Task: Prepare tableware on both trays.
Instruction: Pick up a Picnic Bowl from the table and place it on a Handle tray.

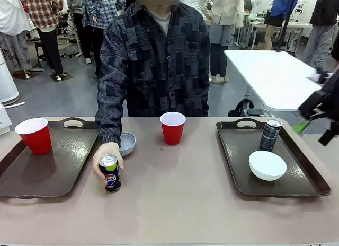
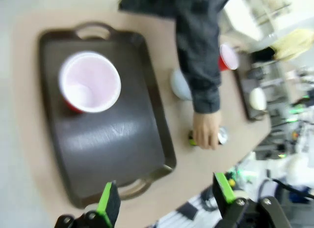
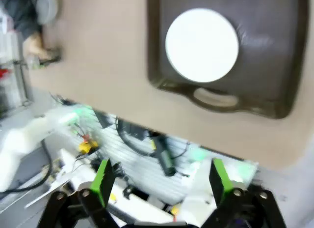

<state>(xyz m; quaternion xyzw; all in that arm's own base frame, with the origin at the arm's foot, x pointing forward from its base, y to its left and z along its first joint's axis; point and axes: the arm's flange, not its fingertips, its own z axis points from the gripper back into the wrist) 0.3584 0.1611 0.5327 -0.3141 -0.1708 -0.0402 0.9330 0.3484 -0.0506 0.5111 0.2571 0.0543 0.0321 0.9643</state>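
Closed around the Pepsi can (image 1: 112, 178), the person's hand (image 1: 106, 160) holds it upright on the table (image 1: 175, 203), near the right side of the left tray (image 1: 58, 172). That tray carries one red cup (image 1: 34, 134) in its far left corner and nothing else. A pale bowl (image 1: 126, 143) sits on the table between the tray's rim and the person's sleeve (image 1: 108, 124). A second red cup (image 1: 172, 128) stands near the middle of the table, apart from both trays. The right tray (image 1: 235, 166) has a white bowl (image 1: 267, 165) and a black-silver can (image 1: 270, 134), so I think it lacks only a cup.

The left gripper (image 2: 164, 188) hangs high above the near end of the left tray, jaws wide apart and nothing between them. The right gripper (image 3: 159, 171) is also spread wide and empty, looking down on the near handle of the right tray.

I judge the Pepsi can is next for the left tray. To do it well, the left gripper should wait until the hand lets go and moves off. Then it should come straight down over the can, one finger on each side, and close on the middle of its body. The can should be kept upright, lifted clear of the raised rim, and set on a bare part well apart from the cup, with room left for the bowl.
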